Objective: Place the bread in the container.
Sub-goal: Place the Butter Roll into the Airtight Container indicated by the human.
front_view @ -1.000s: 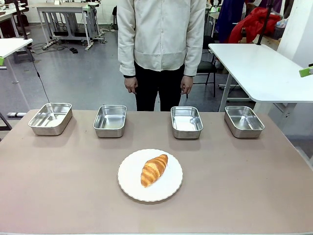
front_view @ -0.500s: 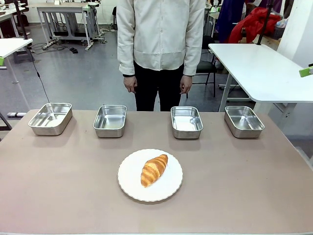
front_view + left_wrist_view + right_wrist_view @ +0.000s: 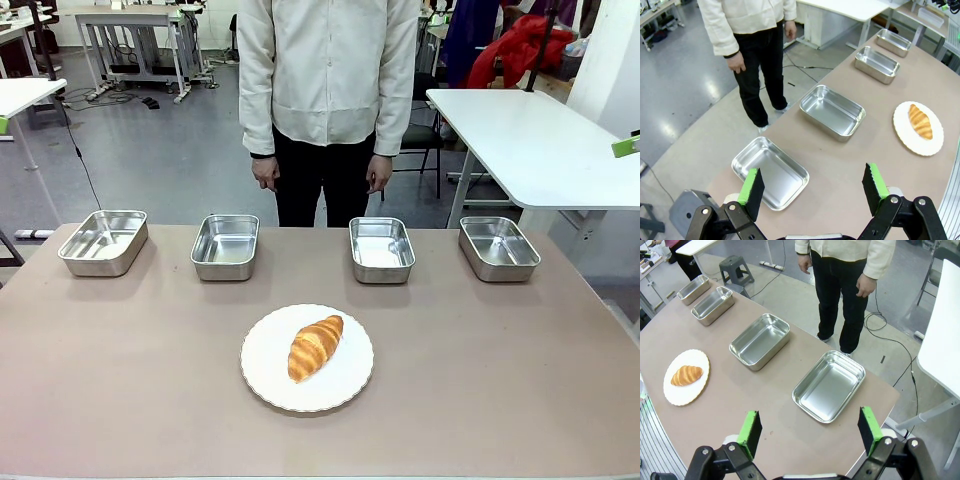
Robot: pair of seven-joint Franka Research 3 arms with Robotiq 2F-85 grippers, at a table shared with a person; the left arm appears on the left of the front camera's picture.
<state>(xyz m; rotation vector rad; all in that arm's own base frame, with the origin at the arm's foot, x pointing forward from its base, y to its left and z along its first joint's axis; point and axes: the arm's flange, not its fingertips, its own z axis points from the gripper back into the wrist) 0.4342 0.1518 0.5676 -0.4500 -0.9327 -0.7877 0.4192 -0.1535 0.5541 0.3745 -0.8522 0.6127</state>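
Note:
The bread [image 3: 315,347] is a golden croissant lying on a round white plate [image 3: 345,388] near the table's front middle. Several identical shiny steel trays stand in a row along the far edge, and I cannot tell which one is the container: far left [image 3: 100,266], left of middle [image 3: 222,271], right of middle [image 3: 381,274], far right [image 3: 497,271]. My left gripper [image 3: 813,187] hangs open high over the table's left end, with the bread [image 3: 920,121] far off. My right gripper [image 3: 809,430] hangs open above the right end, also far from the bread [image 3: 686,375]. Both hold nothing.
A person [image 3: 328,90] stands at the far side of the table with both hands hanging down. A white table [image 3: 530,140] stands beyond the far right corner. Bare brown tabletop [image 3: 500,380] surrounds the plate.

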